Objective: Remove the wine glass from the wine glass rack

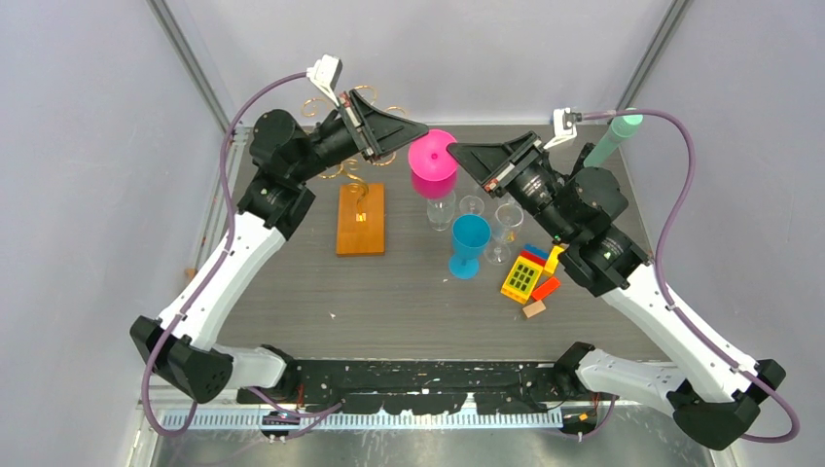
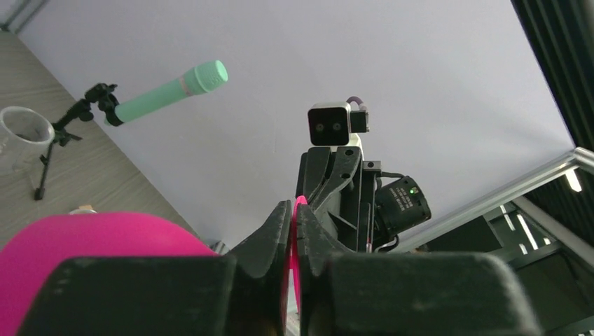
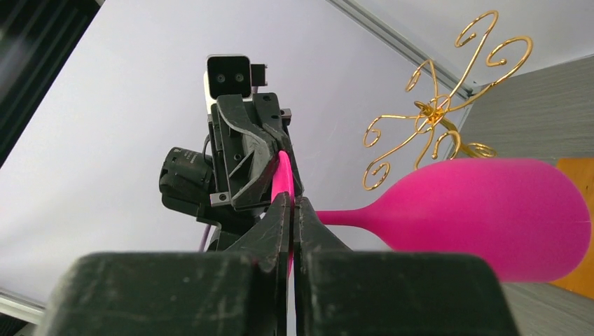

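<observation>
The pink wine glass (image 1: 433, 161) hung clear of the wine glass rack (image 3: 438, 112). The left gripper (image 1: 420, 127) and right gripper (image 1: 457, 151) jaws both pinched its foot (only the setting-down seemingly remained).

My left arm (image 1: 233, 255) and right arm (image 1: 644, 292) climb from the bottom corners of the top view and bend inward to meet at upper centre. There my left gripper (image 1: 420, 127) and right gripper (image 1: 455, 151) face each other tip to tip. Each has its jaws nearly closed, pinching the wine glass (image 1: 433, 161) by its thin foot.
</observation>
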Robot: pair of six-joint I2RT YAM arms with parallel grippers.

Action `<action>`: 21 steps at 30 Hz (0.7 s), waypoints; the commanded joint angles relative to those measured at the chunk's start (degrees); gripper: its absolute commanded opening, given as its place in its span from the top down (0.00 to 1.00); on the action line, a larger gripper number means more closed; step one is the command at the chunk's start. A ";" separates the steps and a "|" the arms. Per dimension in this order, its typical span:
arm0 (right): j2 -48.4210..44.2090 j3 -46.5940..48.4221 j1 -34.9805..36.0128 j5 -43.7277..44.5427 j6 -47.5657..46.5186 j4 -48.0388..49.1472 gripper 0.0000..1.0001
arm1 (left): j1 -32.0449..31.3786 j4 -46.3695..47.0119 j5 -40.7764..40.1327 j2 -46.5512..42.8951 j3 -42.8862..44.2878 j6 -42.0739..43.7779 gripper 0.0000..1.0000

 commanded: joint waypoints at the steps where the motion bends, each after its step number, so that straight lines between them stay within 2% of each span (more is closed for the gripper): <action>1: -0.89 1.95 0.38 -2.54 1.12 5.04 1.00 | -0.16 -2.32 -1.09 -1.95 0.89 3.80 0.83; 4: -1.63 1.54 0.38 -2.28 1.30 5.69 1.00 | -0.16 -3.25 -2.20 -3.30 -0.26 5.47 0.51; 6: -2.32 1.13 0.37 -2.17 1.39 6.46 0.99 | -0.10 -4.31 -3.42 -4.87 -1.66 7.71 0.38; 9: -4.46 0.29 0.38 -1.76 1.45 7.69 1.00 | -0.08 -5.54 -5.22 -7.19 -4.45 10.43 0.23; 13: -7.76 -1.61 0.37 -0.84 1.54 10.89 1.00 | -0.01 -4.19 -6.28 -9.66 -8.79 11.01 0.12; 21: -12.40 -4.54 0.38 -0.21 2.26 17.17 1.00 | 0.01 -1.33 -6.41 -10.25 -12.12 7.05 0.05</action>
